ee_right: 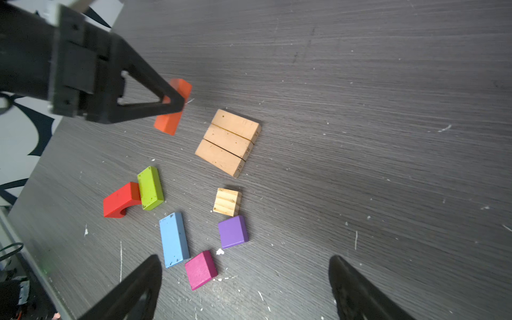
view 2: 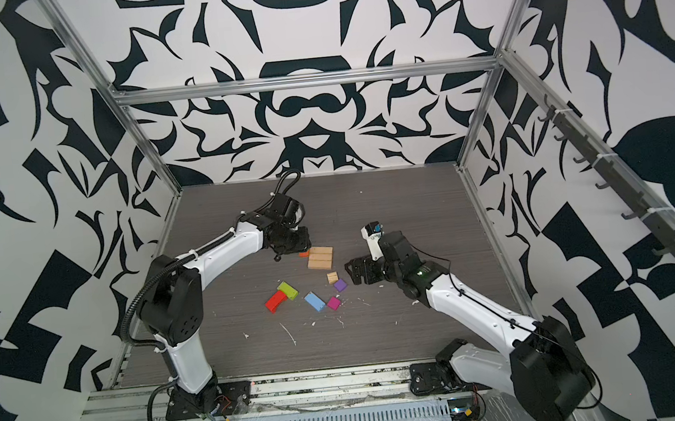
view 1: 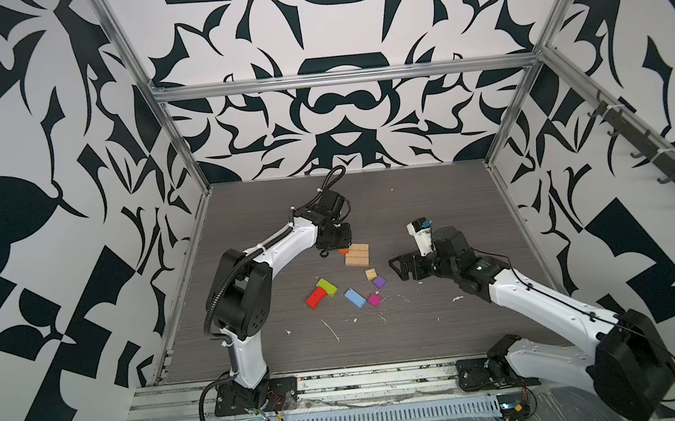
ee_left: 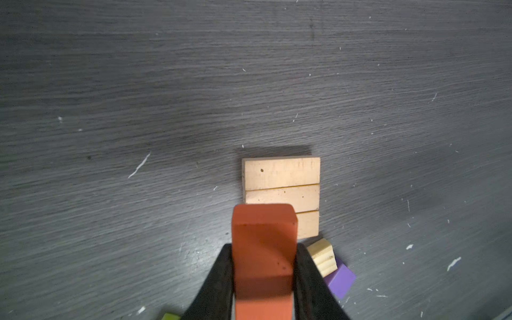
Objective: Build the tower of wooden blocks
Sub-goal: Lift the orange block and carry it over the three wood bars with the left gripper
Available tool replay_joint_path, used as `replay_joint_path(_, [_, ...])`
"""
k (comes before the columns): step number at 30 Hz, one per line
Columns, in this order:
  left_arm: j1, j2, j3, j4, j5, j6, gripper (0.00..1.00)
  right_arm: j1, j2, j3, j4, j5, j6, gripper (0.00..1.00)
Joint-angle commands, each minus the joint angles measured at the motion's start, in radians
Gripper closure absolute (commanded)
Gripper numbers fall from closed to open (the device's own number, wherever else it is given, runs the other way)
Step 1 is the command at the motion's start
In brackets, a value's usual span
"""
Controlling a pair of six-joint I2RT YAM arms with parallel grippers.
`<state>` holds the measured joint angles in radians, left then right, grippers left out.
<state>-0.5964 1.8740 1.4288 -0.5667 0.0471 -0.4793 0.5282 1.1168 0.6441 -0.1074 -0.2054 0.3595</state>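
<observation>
Your left gripper (ee_left: 263,257) is clamped on the orange block (ee_left: 264,224), pinching its two long sides, with much of its length poking out past the fingertips. The block hangs above the table (ee_right: 388,138), at the edge of the tower's base (ee_right: 227,142). That base is three plain tan oblongs lying flat, side by side and touching, with nothing on them yet. The orange block looks light, rigid and smoothly painted, so it will not crush but may pivot between the pads. A hold across the narrow width near the middle seems safest, and laying it flat will likely need a wrist tilt. Nothing stands between the block and the base. The tan cube (ee_right: 227,202) sits near one corner of the base, with the purple cube (ee_right: 232,231) just beside it. Farther off lie the blue oblong (ee_right: 174,239) and the magenta cube (ee_right: 201,270). The lime-green oblong (ee_right: 150,188) touches the red arch block (ee_right: 120,201). Your right gripper (ee_right: 245,260) hovers near the purple cube, jaws wide apart and empty.
</observation>
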Motion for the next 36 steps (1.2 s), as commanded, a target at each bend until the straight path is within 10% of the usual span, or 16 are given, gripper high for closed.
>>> replay_joint_path(1, [-0.009,0.033,0.043,-0.046,0.017,0.02,0.7,0.009,-0.034,-0.006,0.058,-0.029,-0.034,0.03])
replay_joint_path(36, [-0.057,0.185,0.142,-0.07,-0.007,-0.002,0.7,0.027,-0.041,0.002,0.042,-0.051,-0.057,0.03])
